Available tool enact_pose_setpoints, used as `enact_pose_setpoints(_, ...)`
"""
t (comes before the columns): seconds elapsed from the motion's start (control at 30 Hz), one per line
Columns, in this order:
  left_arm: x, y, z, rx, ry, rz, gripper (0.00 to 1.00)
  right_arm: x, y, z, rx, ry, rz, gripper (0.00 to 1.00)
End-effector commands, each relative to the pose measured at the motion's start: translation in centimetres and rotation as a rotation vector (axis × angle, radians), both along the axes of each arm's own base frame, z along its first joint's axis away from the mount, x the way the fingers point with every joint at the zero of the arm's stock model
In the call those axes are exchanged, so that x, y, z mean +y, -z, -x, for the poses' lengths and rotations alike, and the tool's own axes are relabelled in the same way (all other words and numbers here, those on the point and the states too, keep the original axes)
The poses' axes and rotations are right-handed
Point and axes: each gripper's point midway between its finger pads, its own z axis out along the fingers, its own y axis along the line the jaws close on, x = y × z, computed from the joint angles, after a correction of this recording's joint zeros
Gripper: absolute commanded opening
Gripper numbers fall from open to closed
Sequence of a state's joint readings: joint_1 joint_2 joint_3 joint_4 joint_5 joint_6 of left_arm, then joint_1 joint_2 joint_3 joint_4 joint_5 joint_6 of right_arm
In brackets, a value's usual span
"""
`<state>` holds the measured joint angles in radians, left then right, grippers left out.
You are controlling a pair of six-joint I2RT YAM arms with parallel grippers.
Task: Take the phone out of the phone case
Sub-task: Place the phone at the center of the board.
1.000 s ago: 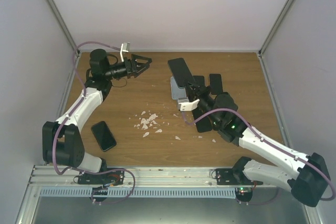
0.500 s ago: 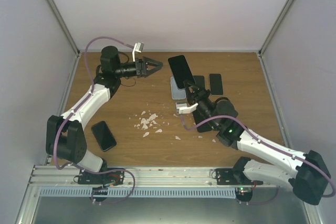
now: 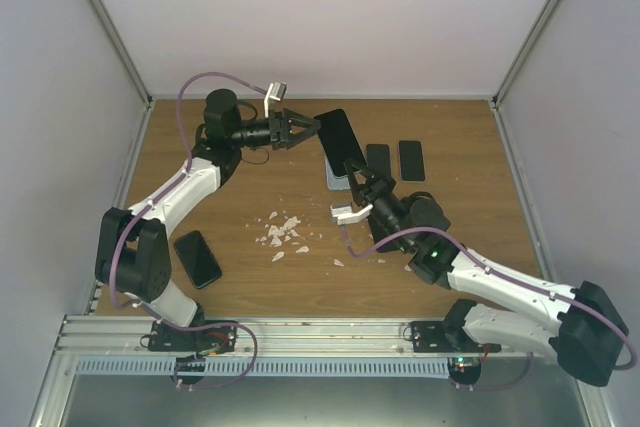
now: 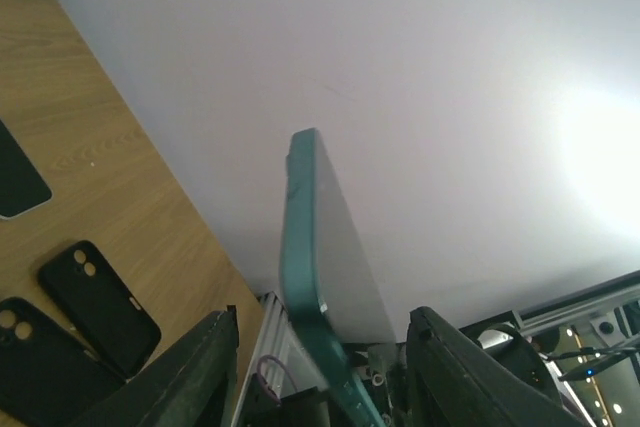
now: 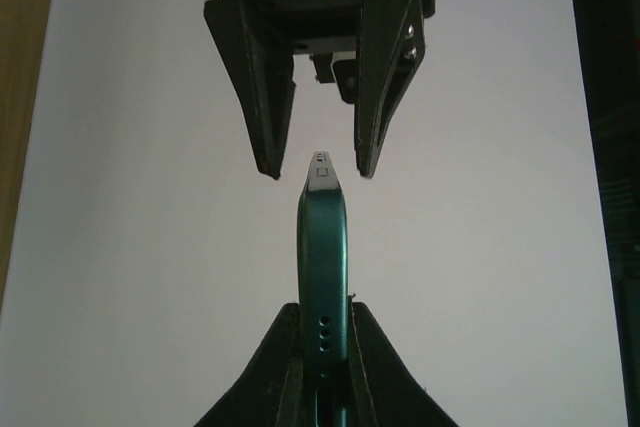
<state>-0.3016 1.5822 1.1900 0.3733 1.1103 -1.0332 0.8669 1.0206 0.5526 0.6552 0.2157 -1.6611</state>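
Note:
My right gripper (image 3: 362,179) is shut on a phone in a dark green case (image 3: 341,141) and holds it up above the table, top end toward the back wall. In the right wrist view the case (image 5: 324,267) stands edge-on between my fingers (image 5: 285,362), with the phone's top end (image 5: 320,169) showing past the case. My left gripper (image 3: 312,127) is open, its fingertips either side of that top end without touching it. In the left wrist view the case (image 4: 305,247) rises between the two open fingers (image 4: 195,367).
Two black cases (image 3: 411,159) lie flat at the back right, with a grey one (image 3: 336,179) under the held phone. A black phone (image 3: 197,258) lies at the front left. White scraps (image 3: 281,235) are scattered mid-table. Walls close in the back and sides.
My left gripper has moved a little way right, to the phone's top end. My right gripper has tilted the cased phone toward the left gripper.

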Motion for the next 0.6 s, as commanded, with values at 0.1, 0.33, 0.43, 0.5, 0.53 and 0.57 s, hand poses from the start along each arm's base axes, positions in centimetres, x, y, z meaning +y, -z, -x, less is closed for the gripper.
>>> enact_pose_setpoints(0.1,-0.8,-2.1,0.4,-0.059,0.029,0.049,0.41,0.2,-3.5,1.4,-0.129,-0.034,-0.083,0.0)
enact_pose_setpoints(0.33,-0.9,-1.9,0.4,-0.048,0.031,0.059,0.22,0.5,-2.9,1.5,-0.123,-0.041,-0.067,0.01)
enact_pose_setpoints(0.43,-0.8,-1.7,0.3,-0.044,0.027,0.058,0.1,0.5,-2.6,1.4,-0.116,-0.041,-0.066,0.01)
enact_pose_setpoints(0.5,-0.6,-1.7,0.2,-0.047,0.019,0.059,0.01,0.4,-2.4,1.4,-0.102,-0.041,-0.072,0.05)
enact_pose_setpoints(0.53,-0.5,-1.8,0.1,-0.049,0.012,0.06,0.0,0.3,-2.3,1.5,-0.091,-0.043,-0.075,0.1)
enact_pose_setpoints(0.57,-0.2,-1.9,-0.1,-0.052,0.002,0.061,0.0,0.3,-2.1,1.4,-0.077,-0.043,-0.074,0.16)
